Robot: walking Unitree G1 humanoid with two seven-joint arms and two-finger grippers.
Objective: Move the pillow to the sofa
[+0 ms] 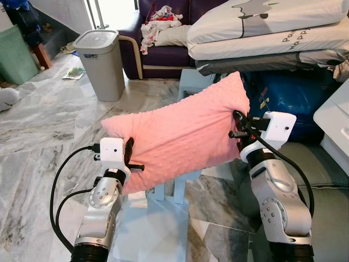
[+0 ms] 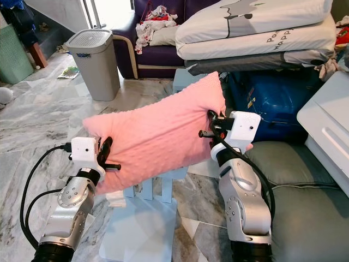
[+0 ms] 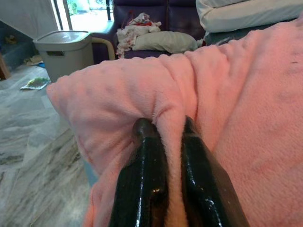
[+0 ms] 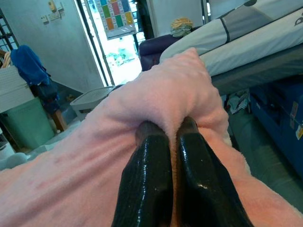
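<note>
**Soft pink pillow carried by a pinch at each end**

The pillow (image 1: 182, 134) hangs in the air between the two arms, stretched across the middle of the head view, its right end tilted higher than its left. Its nubbly fleece cover puckers wherever it is squeezed, so it looks light, soft and limp rather than stiff; it will likely sag and swing, not slip or break. The best hold is a deep fold of cover plus filling near each end, since a shallow bite on the fleece alone could pull free.

The left gripper (image 3: 163, 142) is closed tight on a ridge of fabric at the lower left end, at about 8 o'clock from the pillow's centre. The right gripper (image 4: 166, 137) likewise pinches a bunched fold at the right edge, at about 3 o'clock.

Below the pillow stands a pale blue stool (image 1: 163, 218) on the marble floor (image 1: 43, 142). At 11 o'clock stands a grey bin (image 1: 101, 63), and at 12 o'clock the dark purple sofa (image 1: 163, 54), strewn with clothes (image 1: 161, 24). At 1 o'clock stacked mattresses (image 1: 272, 33) rest above a blue box (image 1: 289, 103).
</note>
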